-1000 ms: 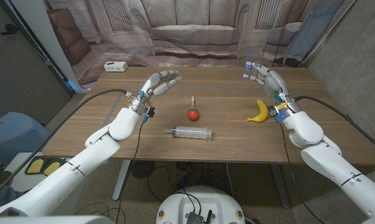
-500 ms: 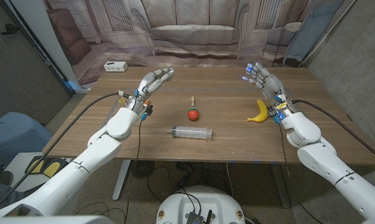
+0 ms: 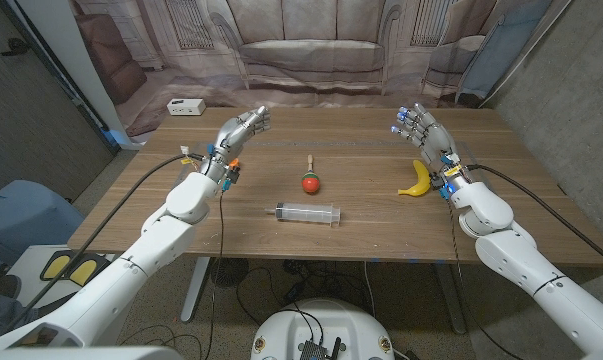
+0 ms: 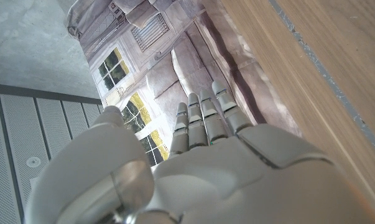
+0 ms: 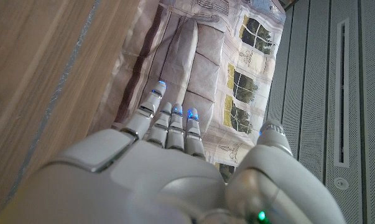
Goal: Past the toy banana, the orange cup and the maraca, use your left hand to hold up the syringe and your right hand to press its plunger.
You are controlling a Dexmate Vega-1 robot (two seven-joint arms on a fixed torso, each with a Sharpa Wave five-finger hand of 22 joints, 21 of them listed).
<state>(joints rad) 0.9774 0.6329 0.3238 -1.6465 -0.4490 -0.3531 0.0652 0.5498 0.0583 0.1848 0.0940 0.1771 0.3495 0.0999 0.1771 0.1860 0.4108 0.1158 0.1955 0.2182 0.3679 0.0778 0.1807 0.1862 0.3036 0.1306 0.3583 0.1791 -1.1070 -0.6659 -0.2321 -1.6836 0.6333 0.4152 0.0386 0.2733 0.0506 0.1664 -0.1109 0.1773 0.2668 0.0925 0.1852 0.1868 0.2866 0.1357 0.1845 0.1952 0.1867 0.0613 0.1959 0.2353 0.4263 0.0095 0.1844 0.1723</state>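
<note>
Bare bench (image 3: 181, 225) lies between the left robot hand (image 3: 238, 133) and the syringe (image 3: 308, 213). The maraca (image 3: 311, 178) stands just behind the syringe. The banana (image 3: 418, 180) lies beside the right robot hand (image 3: 425, 133), between it and the syringe.

desk (image 3: 381, 225) brown wood grain; banana (image 3: 418, 180) yellow; maraca (image 3: 311, 182) red head, tan handle; syringe (image 3: 307, 213) clear; right hand (image 3: 427, 135) white, fingers (image 5: 175, 111) blue-tipped; left hand (image 3: 240, 131) grey-white
</note>
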